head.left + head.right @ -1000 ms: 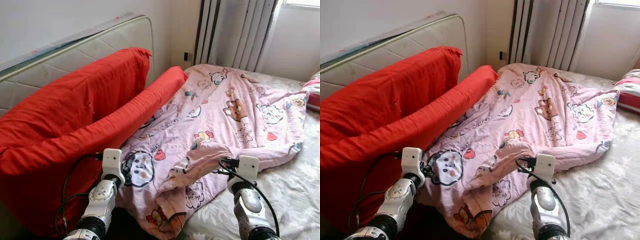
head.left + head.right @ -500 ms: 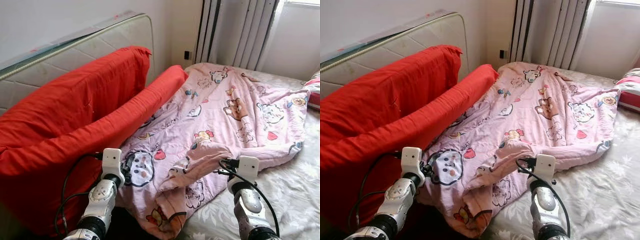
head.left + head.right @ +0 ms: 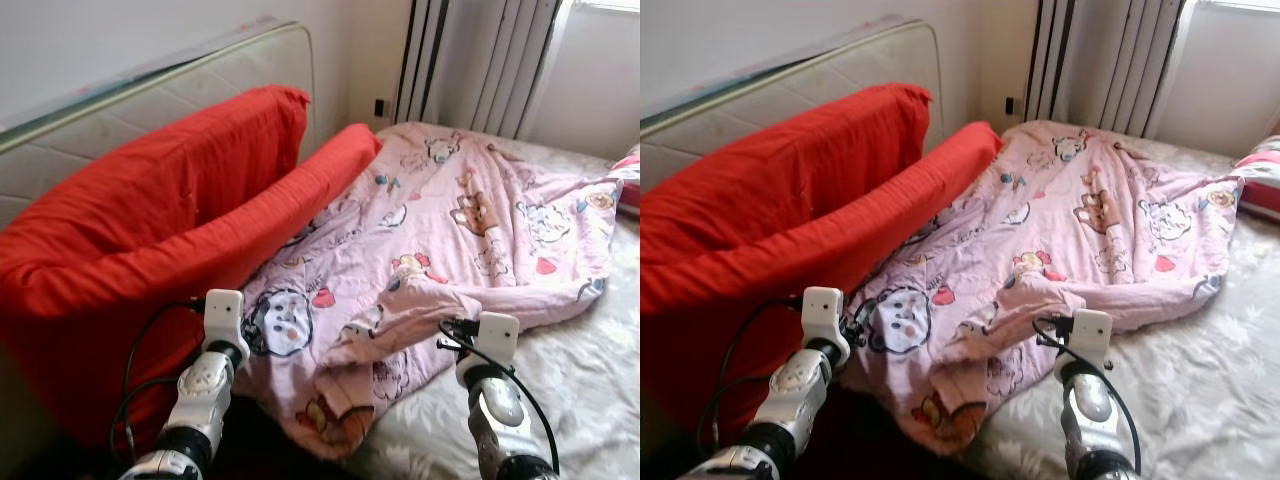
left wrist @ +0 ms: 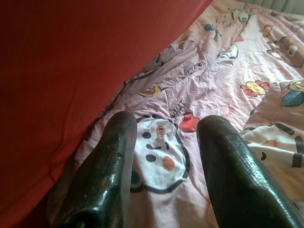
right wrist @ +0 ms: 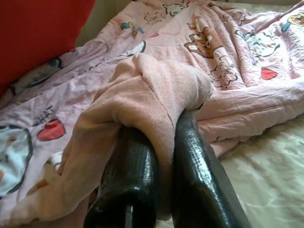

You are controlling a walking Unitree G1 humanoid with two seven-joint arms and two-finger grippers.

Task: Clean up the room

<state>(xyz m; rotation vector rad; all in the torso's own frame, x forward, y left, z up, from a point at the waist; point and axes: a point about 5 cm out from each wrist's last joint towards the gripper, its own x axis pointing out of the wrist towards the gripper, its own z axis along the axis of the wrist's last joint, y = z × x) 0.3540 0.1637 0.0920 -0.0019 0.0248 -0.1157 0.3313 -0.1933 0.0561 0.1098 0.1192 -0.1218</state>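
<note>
Right gripper: pinching a bunched pink fold of the quilt between its jaws, fabric draping over both fingers.
Left gripper: jaws standing spread, hovering just above the quilt's near corner, a round cartoon face print showing between them.
Quilt: lying rumpled across the bed, stretching well beyond both pairs of jaws toward the curtains; near edge folding over in front of the right jaws.
Red cushion: leaning against the headboard, just beside the left jaws on their outer side, touching the quilt's edge.
Bed sheet: showing pale and floral beside the right jaws.
</note>
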